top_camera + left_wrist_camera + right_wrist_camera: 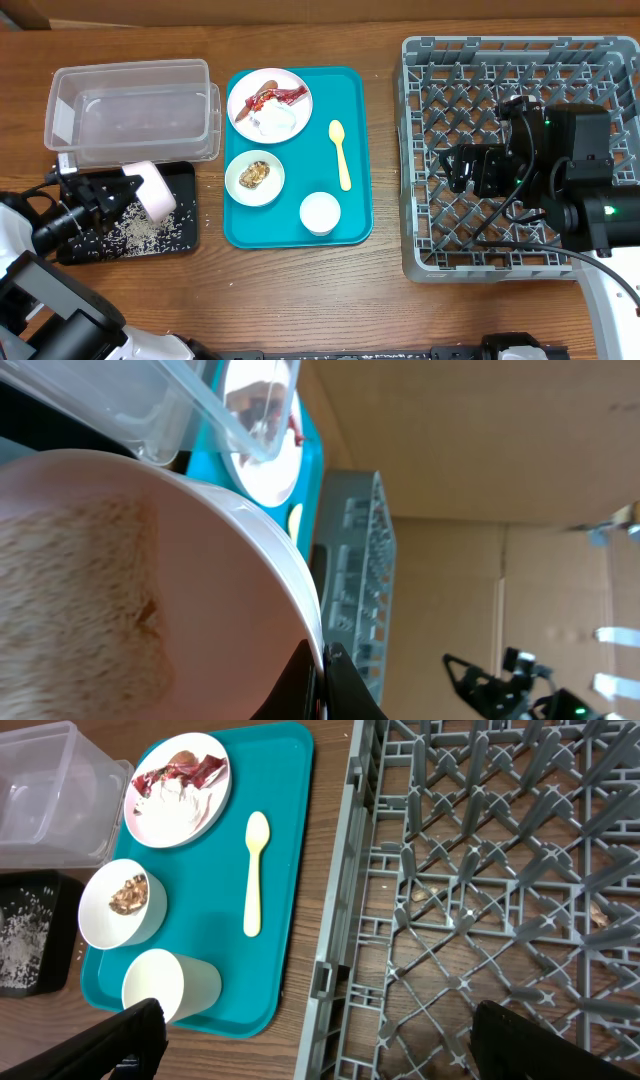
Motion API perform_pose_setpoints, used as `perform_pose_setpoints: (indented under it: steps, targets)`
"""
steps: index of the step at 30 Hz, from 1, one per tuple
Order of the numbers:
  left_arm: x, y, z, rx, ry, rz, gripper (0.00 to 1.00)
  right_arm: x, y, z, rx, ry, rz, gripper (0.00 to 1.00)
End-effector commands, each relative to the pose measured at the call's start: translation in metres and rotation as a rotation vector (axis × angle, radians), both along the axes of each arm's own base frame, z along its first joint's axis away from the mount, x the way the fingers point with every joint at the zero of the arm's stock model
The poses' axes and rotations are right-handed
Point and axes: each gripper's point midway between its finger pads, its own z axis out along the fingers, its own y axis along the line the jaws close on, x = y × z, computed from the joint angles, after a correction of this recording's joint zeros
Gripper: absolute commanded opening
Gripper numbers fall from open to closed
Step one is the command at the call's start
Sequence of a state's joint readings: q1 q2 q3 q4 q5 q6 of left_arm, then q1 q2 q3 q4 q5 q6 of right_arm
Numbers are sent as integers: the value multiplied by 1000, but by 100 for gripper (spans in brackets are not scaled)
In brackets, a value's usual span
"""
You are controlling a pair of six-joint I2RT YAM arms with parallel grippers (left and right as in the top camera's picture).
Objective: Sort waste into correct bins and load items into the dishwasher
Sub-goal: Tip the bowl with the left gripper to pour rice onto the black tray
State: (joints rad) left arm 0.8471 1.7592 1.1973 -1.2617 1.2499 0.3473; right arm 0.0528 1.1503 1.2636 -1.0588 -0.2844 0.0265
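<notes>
My left gripper (128,187) is shut on the rim of a small pale pink bowl (152,190), tipped on its side over the black tray (178,232), where white rice grains (135,233) lie. In the left wrist view the bowl (200,590) fills the lower left of the frame, with the jaws (322,670) pinching its rim. The clear tub (130,108) stands behind. On the teal tray (352,215) are the plate (270,104) with red wrapper (288,95) and napkin (276,120), a bowl with a brown lump (254,176), a white cup (320,213) and a yellow spoon (341,152). My right gripper (310,1040) is open and empty over the left part of the grey rack (440,260).
The rack (480,870) takes up the table's right side, with its left rim close to the teal tray (290,840). Bare wooden table (300,290) runs along the front. A cardboard wall stands behind.
</notes>
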Motion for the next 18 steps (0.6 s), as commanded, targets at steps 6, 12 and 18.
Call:
perform_pose_setpoints:
  steps: [6,12,18]
  targets:
    - [-5,15,14,-111,-18,92,4,4,0,9,7,-24,-1,100]
    - [-7,29,28,-173,-70,163,4,4,0,9,7,-24,-1,100]
    - [-6,37,44,-257,-126,214,4,4,0,9,7,-23,-1,100]
